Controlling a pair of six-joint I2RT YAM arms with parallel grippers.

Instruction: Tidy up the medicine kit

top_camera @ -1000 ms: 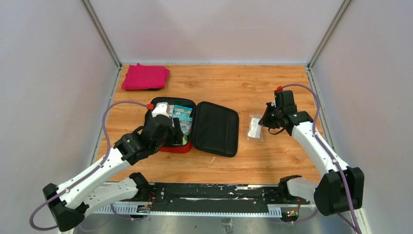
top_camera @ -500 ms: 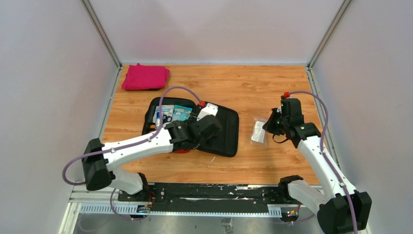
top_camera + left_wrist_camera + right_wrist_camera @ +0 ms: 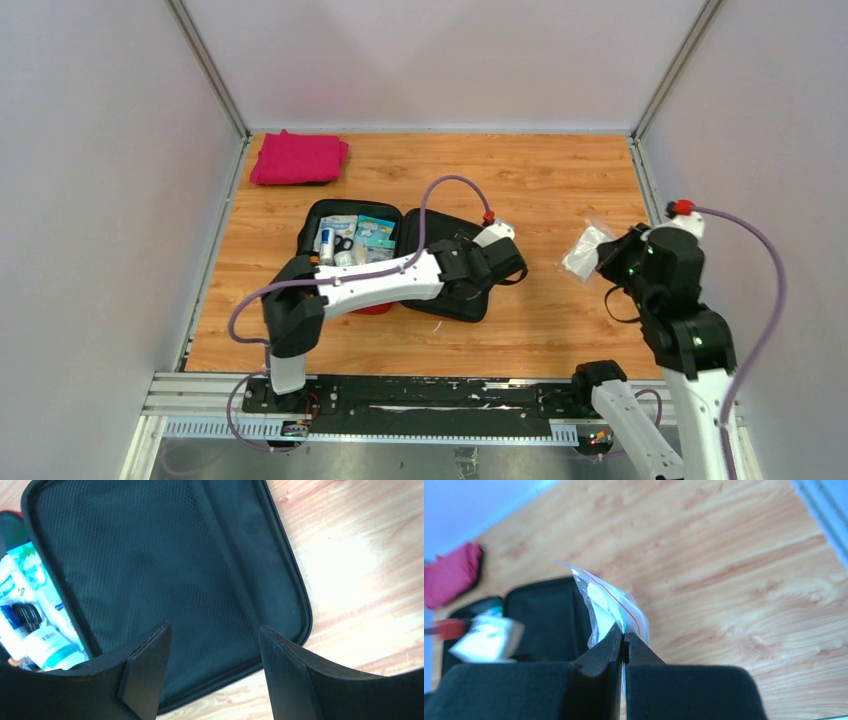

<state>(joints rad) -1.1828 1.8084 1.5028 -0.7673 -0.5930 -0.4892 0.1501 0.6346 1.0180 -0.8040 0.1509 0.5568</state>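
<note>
Folded pink cloth [image 3: 298, 158] lies at the back-left corner of the wooden table [image 3: 540, 170]. The red medicine kit [image 3: 452, 304] lies open left of centre: packets and a white bottle [image 3: 360, 235] in its left half, black mesh lid flat to the right. Left gripper [image 3: 213, 632] hovers over the lid, fingers apart, empty. Right of the kit, the right gripper [image 3: 623, 635] is clamped on a clear zip bag [image 3: 611, 602], held above the table.

Your left arm [image 3: 372, 285] and right arm [image 3: 690, 335] pair white link shells with black joint housings. A purple cable [image 3: 428, 200] runs along each arm and ends in a red plug [image 3: 489, 216] near the wrist. In your wrist views, the fingers [image 3: 145, 672] are matte black and wedge-shaped.
</note>
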